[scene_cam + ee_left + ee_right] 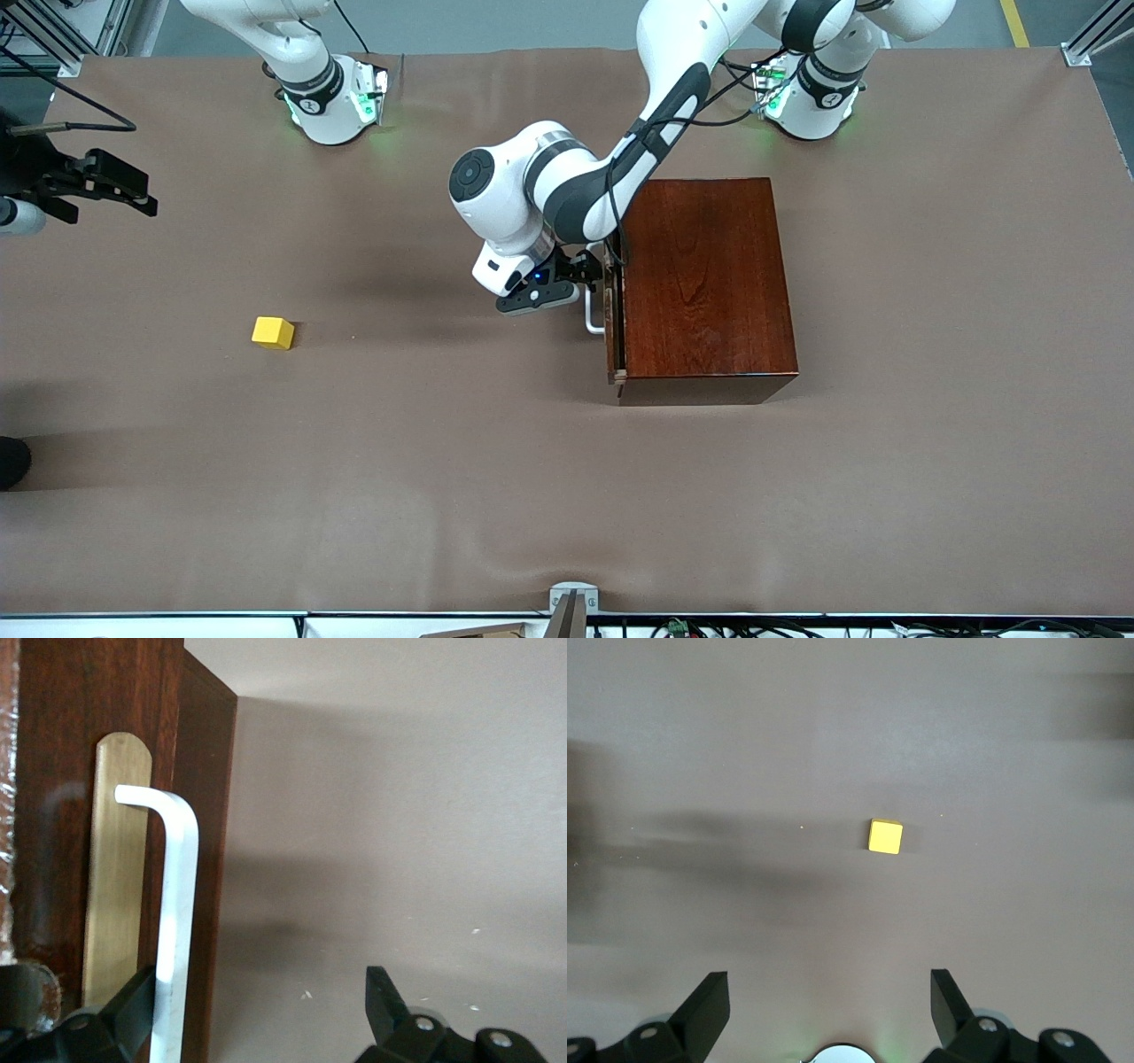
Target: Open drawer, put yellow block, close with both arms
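Pincers out, drawer barely cracked

My right pincer (146, 202) hangs wide open, holding nothing, at the right arm's end. Yellow block (272, 332) sits on the table (443, 461). My left pincer (592, 270), open, straddles the drawer (612, 310) handle (592, 321)

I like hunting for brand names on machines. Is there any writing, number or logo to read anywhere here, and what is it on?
Readable text: none.
Small dark marks on the collars of the arm bases: too small to read.
Wooden box, its white handle and the yellow block: no writing shows.
Left claw and right claw: no label shows.
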`<state>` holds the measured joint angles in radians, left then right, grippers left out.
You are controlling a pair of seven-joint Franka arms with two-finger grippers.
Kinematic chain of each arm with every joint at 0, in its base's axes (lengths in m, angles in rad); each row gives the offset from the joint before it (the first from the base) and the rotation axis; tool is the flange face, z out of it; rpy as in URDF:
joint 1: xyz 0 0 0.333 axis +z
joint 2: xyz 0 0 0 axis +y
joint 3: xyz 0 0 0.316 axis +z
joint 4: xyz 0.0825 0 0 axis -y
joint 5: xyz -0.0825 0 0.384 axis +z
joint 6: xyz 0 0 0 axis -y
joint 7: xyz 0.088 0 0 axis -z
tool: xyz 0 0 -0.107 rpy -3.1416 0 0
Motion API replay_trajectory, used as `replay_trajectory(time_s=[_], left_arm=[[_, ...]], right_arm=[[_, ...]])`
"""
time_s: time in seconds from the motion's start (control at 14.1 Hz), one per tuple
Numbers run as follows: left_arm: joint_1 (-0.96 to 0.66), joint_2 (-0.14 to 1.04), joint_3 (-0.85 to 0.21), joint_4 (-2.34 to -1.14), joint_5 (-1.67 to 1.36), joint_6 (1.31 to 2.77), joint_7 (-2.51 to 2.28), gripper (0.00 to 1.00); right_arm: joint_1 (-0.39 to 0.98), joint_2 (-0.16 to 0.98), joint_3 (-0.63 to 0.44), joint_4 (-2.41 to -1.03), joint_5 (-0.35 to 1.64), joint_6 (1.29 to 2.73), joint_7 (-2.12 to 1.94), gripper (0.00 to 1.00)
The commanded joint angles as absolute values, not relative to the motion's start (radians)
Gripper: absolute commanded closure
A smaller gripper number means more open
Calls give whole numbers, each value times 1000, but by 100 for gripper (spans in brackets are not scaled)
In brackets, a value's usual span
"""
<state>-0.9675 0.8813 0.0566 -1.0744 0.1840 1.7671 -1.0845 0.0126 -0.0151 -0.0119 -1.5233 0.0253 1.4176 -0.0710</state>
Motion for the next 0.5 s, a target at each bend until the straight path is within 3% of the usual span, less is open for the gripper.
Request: replay_trajectory(time_s=[0.0, 0.43], left_arm=[[-969, 914, 37, -1035, 152, 1841, -1140, 0], [-969, 917, 34, -1034, 115, 1943, -1224, 0]], right_arm=[[-3, -21, -5, -1526, 29, 1410, -84, 0], [-5, -20, -5, -1526, 29, 1410, -84, 0]])
